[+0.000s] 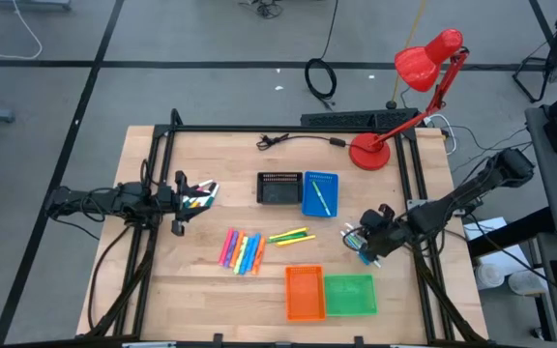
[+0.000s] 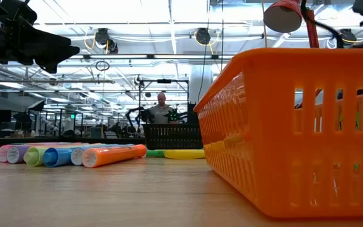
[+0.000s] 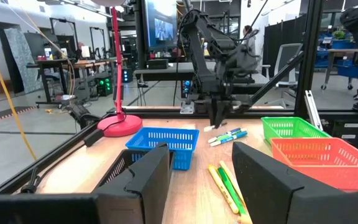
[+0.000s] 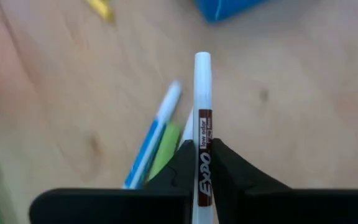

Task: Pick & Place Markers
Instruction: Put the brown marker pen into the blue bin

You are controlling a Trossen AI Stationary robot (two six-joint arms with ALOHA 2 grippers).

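Note:
My right gripper hangs over the table's right side, between the blue tray and the green tray, shut on a white marker. Under it a blue-and-white marker and a green one lie flat on the wood. A row of bright markers and two yellow markers and a green one lie mid-table. One green marker rests in the blue tray. My left gripper waits at the left, level and open, holding nothing. My right gripper pinches the white marker's barrel at its printed label between its two fingers. The fingers slant down from the table's right side, and the marker runs along them, its white end sticking out past the fingertips. It looks lifted clear of the table.
A black tray stands beside the blue one; an orange tray and the green tray sit at the near edge. A red desk lamp and a cable are at the far edge. A person shows in the room behind.

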